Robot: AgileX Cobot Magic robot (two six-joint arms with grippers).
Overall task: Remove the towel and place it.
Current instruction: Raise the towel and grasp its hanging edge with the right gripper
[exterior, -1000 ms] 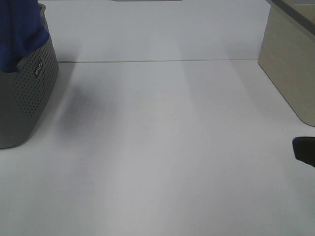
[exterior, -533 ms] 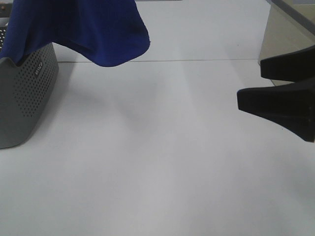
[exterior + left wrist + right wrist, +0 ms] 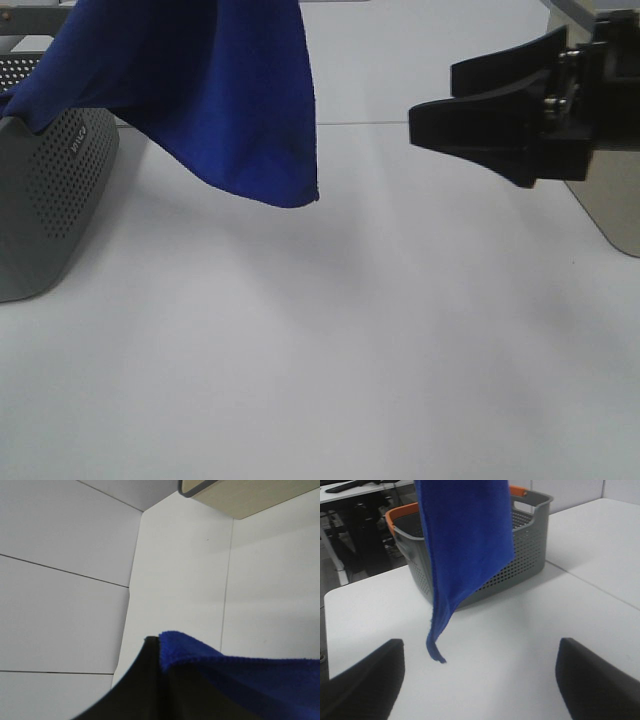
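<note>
You are looking down on a white table (image 3: 330,350), matt and evenly lit, with only soft shadows on it. A thin seam (image 3: 420,123) runs across it toward the far side. At its right edge stands a beige box (image 3: 600,210) with a dark top rim. From the right wrist you see a second desk (image 3: 355,487) on dark legs beyond the table, grey floor (image 3: 330,575) below it, and a white partition (image 3: 580,489) behind.
</note>
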